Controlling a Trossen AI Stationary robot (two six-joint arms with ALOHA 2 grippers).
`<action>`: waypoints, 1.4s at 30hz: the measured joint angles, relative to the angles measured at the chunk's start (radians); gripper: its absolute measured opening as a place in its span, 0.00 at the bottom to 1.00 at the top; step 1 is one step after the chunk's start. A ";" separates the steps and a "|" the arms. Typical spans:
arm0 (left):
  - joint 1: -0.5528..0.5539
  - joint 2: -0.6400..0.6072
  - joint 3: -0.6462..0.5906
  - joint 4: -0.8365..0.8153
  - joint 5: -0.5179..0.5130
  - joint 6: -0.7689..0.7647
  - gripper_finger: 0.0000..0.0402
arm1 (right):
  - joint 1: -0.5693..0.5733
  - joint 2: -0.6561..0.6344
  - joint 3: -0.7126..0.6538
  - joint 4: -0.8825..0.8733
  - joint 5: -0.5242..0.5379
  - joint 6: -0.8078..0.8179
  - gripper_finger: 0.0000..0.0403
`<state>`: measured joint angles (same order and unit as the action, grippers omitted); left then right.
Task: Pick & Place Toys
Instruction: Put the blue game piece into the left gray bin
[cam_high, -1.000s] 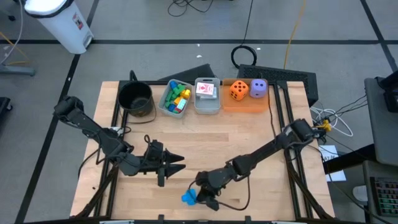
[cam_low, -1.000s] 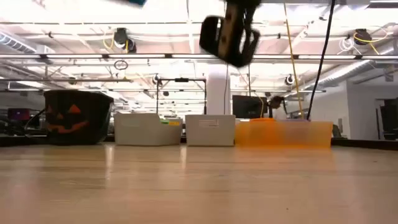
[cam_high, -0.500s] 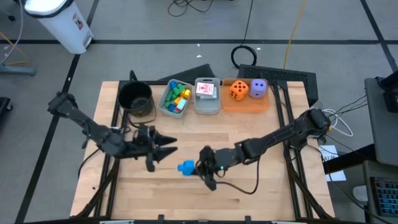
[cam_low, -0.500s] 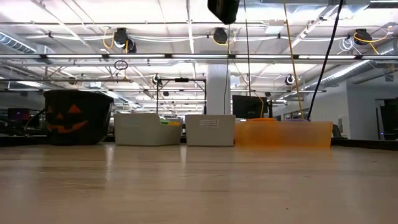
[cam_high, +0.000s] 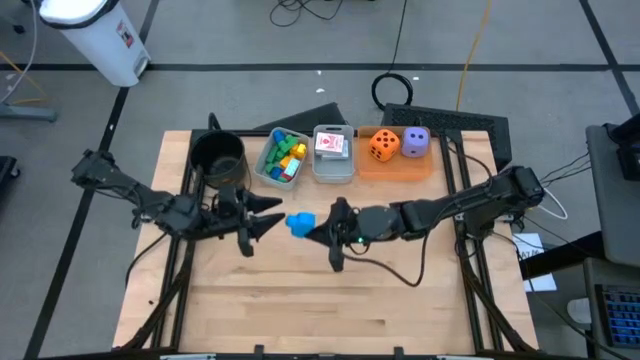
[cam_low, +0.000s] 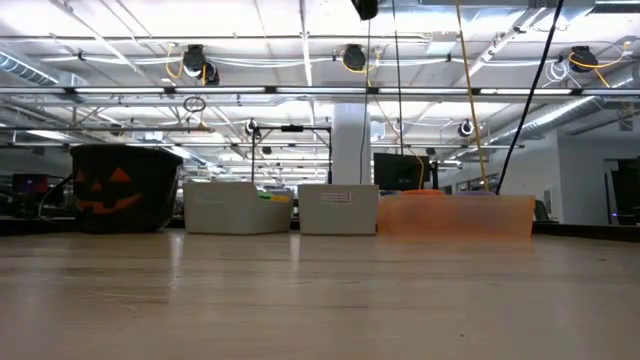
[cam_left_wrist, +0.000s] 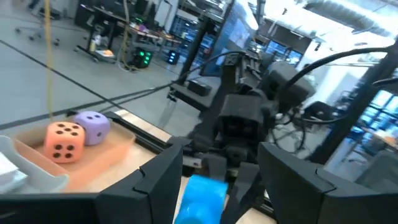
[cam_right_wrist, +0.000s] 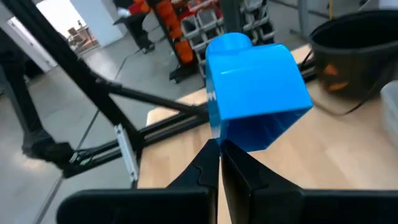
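A blue block hangs in the air over the middle of the table, with my right gripper shut on it and pointing level toward the table's left. My left gripper faces it from the left, open, its fingertips just short of the block. In the left wrist view the block shows beyond the gap of my left gripper. At the far edge stand a clear bin of coloured blocks, a bin of cards and an orange tray with an orange die and a purple die. My right gripper pinches the blue block by the lower rim at one corner, between its two fingertips, only at their free ends. The fingers come level from the table's right side. The block hangs clear of the table, tilted, its stud away from the fingers.
A round black pot stands at the far left, beside the bins. The wooden table is bare toward its near edge. Black frame rails run along both sides. The low view shows a dark part of an arm at its top.
My right gripper has carried the blue block from near the table's front edge up and toward the far edge, tipping from pointing downward to level. My left gripper has also moved toward the far edge and up, staying open, and now faces the block closely.
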<state>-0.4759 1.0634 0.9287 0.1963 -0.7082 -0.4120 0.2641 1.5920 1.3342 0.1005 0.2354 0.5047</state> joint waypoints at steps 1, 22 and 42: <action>0.012 0.000 0.000 0.000 0.000 0.008 0.53 | -0.008 -0.007 0.000 0.000 -0.001 -0.010 0.00; 0.300 0.010 0.000 0.019 0.277 0.115 0.53 | -0.243 -0.046 0.000 0.000 -0.430 -0.141 0.00; 0.359 0.010 0.000 -0.082 0.419 0.047 0.53 | -0.336 -0.045 0.000 0.063 -0.534 -0.127 0.00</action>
<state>-0.1173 1.0729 0.9287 0.1139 -0.2896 -0.3647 -0.0715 1.5467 1.3342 0.1634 -0.2983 0.3782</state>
